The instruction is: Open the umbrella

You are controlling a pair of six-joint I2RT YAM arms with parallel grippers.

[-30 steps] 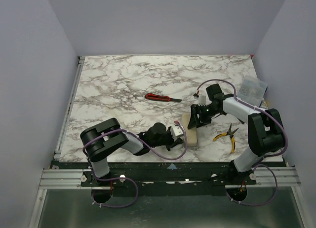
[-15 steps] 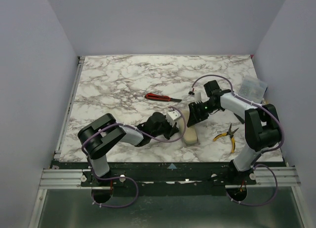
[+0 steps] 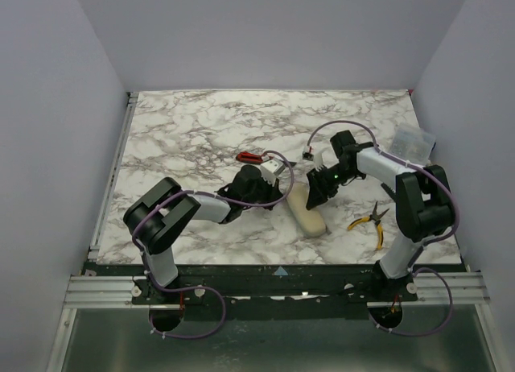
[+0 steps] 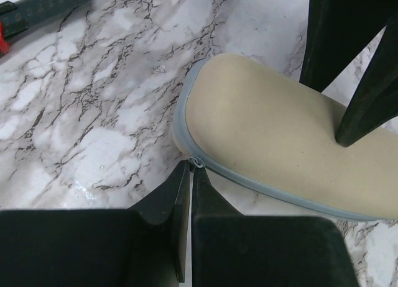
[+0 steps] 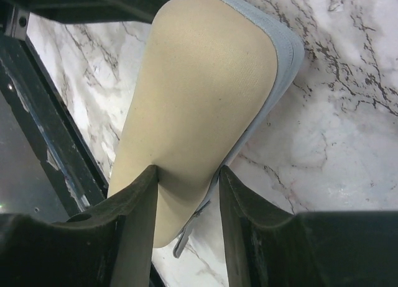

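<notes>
A beige oblong case (image 3: 310,212) with a grey zipper round its edge lies on the marble table. No umbrella fabric, ribs, shaft or handle show; the umbrella is hidden. My left gripper (image 3: 284,198) is at the case's left edge. In the left wrist view the left gripper (image 4: 191,166) is shut on the small grey zipper pull (image 4: 198,163) beside the case (image 4: 273,132). My right gripper (image 3: 316,196) is at the case's middle. In the right wrist view the right gripper (image 5: 186,175) is part open at the case (image 5: 205,82), one finger on each side.
A red-handled cutter (image 3: 251,157) lies just behind the left arm. Yellow-handled pliers (image 3: 372,221) lie right of the case. A clear plastic bag (image 3: 413,145) sits at the right edge. The table's dark front rail (image 5: 37,113) is in front of the case.
The left gripper has moved from the near end of the case away along its left edge. The case has swung and shifted a little. The right gripper stays at it.
</notes>
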